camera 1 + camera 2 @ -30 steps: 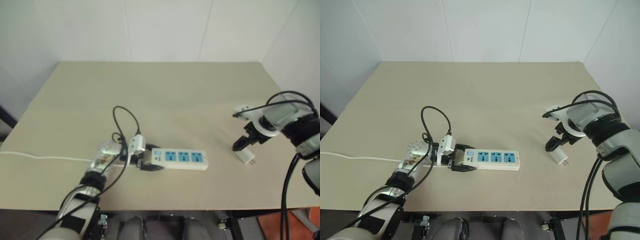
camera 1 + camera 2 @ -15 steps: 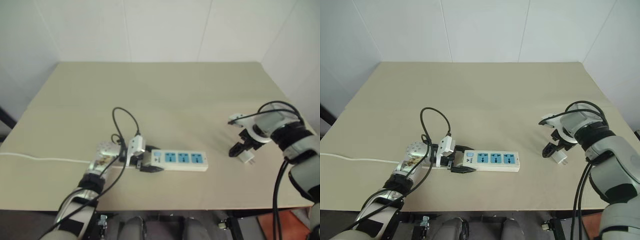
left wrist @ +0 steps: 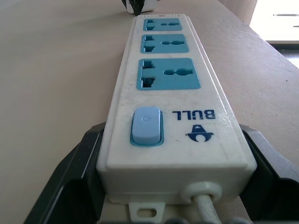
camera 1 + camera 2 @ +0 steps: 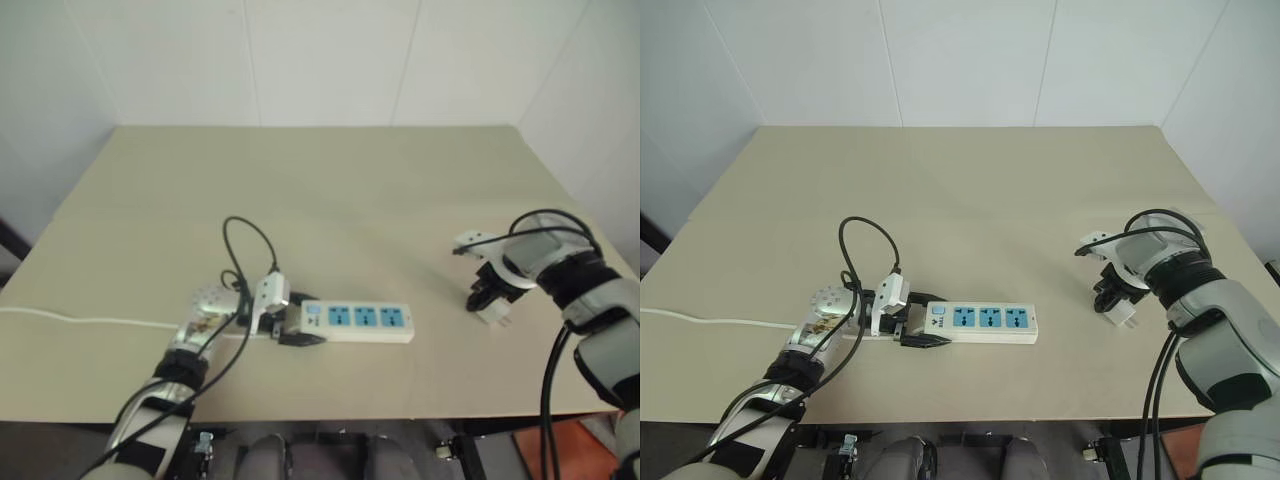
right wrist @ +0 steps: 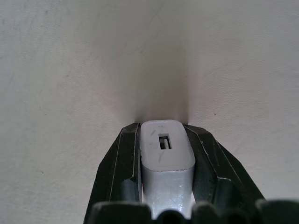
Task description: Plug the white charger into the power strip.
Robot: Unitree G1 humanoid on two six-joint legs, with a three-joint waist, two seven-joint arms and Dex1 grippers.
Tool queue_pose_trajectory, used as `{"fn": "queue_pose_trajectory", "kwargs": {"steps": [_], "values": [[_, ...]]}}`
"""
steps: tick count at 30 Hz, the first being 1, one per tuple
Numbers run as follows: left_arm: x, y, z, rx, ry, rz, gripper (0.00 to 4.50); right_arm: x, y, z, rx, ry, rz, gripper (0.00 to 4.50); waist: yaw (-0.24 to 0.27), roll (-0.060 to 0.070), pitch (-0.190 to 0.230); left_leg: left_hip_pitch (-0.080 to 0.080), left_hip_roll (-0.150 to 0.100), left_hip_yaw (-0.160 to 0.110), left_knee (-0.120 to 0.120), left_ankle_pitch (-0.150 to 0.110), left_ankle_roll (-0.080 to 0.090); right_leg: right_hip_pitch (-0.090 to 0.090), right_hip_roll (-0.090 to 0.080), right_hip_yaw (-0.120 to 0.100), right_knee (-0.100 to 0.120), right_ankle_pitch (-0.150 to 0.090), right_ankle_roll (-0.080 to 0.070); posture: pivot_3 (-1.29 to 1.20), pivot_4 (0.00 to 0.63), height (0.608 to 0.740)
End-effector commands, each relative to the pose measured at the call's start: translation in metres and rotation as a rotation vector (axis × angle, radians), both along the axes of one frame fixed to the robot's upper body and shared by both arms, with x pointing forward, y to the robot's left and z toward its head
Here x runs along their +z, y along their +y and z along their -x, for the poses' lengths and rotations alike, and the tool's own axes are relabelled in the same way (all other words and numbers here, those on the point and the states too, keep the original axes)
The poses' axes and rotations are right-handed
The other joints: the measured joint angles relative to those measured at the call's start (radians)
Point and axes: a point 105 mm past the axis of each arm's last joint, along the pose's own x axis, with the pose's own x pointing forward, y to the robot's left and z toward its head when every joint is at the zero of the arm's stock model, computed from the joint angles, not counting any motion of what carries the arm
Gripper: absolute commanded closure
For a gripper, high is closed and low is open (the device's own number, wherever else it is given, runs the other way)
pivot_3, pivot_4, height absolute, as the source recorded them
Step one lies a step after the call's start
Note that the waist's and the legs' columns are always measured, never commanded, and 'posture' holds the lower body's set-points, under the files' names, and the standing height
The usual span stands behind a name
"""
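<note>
Two black right gripper (image 5: 167,186) fingers clamp white charger (image 5: 167,154); left gripper (image 3: 173,186) brackets power strip (image 3: 168,107).

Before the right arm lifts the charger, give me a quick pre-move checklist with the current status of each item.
1. Right gripper shut on the white charger: ok.
2. Charger centred between both fingers: ok.
3. Left gripper holding the power strip at its switch end: ok.
4. All three blue sockets unoccupied: ok.
5. Prongs straight: cannot tell.
6. Table between charger and strip free of obstacles: ok.
</note>
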Motion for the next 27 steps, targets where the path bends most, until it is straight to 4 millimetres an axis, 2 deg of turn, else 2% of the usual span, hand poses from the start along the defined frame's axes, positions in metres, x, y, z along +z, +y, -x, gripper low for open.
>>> {"fn": "queue_pose_trajectory", "kwargs": {"steps": [1,3,5,7,9,11,16,19,22,27], "values": [[-0.011,0.0,0.003,-0.019,0.035,-0.048,1.19,0.044,0.027,-0.023,0.064,-0.251,-0.148,3.38,0.0,0.0,0.0,0.0,0.0,0.0,0.0,0.0,0.0,0.0,0.0,0.0,0.0,0.0,0.0,0.0,0.15,0.74],[-0.012,0.0,0.002,-0.016,0.037,-0.053,1.19,0.085,0.05,-0.037,0.129,-0.49,-0.323,3.38,0.0,0.001,0.0,0.0,0.0,-0.001,0.0,0.0,0.0,-0.001,0.0,0.001,0.0,0.0,0.0,0.0,0.15,0.74],[-0.012,0.001,0.001,-0.012,0.039,-0.055,1.19,0.124,0.069,-0.041,0.208,-0.741,-0.523,3.38,0.001,0.001,0.0,0.0,0.0,-0.003,0.0,0.0,0.0,-0.001,0.0,0.001,0.001,0.0,0.0,0.0,0.15,0.74],[-0.014,0.001,0.001,-0.013,0.042,-0.064,1.19,0.146,0.074,-0.043,0.189,-0.929,-0.656,3.38,0.007,-0.001,-0.001,0.001,0.0,-0.004,0.0,0.0,0.0,0.001,0.0,0.0,0.001,0.0,0.0,0.0,0.15,0.74],[-0.015,0.001,0.002,-0.014,0.045,-0.069,1.19,0.153,0.076,-0.043,0.175,-1.109,-0.725,3.38,0.014,-0.003,-0.002,0.001,0.0,-0.003,-0.001,0.0,-0.001,0.002,0.0,-0.002,0.0,0.0,0.001,0.0,0.15,0.74],[-0.016,0.001,0.001,-0.01,0.045,-0.075,1.19,0.145,0.084,-0.031,0.216,-1.127,-0.856,3.38,0.018,-0.005,-0.003,0.002,0.0,-0.003,-0.001,0.0,0.0,0.003,0.0,-0.003,0.0,0.001,0.001,0.0,0.15,0.74],[-0.017,0.003,0.001,0.003,0.036,-0.078,1.19,0.103,0.122,0.005,0.507,-1.052,-0.987,3.38,0.012,-0.003,-0.003,0.002,0.0,-0.001,-0.001,0.0,0.0,0.002,0.0,-0.001,0.0,0.001,0.001,0.0,0.15,0.74],[-0.02,0.003,0.003,0.0,0.028,-0.082,1.19,0.086,0.139,0.024,0.615,-0.988,-1.09,3.38,0.004,-0.003,-0.003,0.004,0.0,-0.002,-0.001,0.0,0.0,0.004,0.0,-0.001,0.0,0.001,0.001,0.0,0.15,0.74],[-0.021,0.004,0.005,0.005,0.025,-0.08,1.19,0.074,0.155,0.033,0.649,-0.949,-1.183,3.38,0.0,-0.003,-0.003,0.008,0.0,-0.006,-0.001,0.0,0.0,0.007,0.0,0.0,-0.001,0.001,0.001,0.0,0.15,0.74],[-0.023,0.004,0.007,0.006,0.026,-0.08,1.19,0.058,0.176,0.039,0.724,-0.884,-1.242,3.38,0.0,-0.003,-0.003,0.014,0.0,-0.008,-0.001,0.0,0.0,0.012,0.0,0.0,-0.001,0.001,0.001,0.0,0.15,0.74]]}}
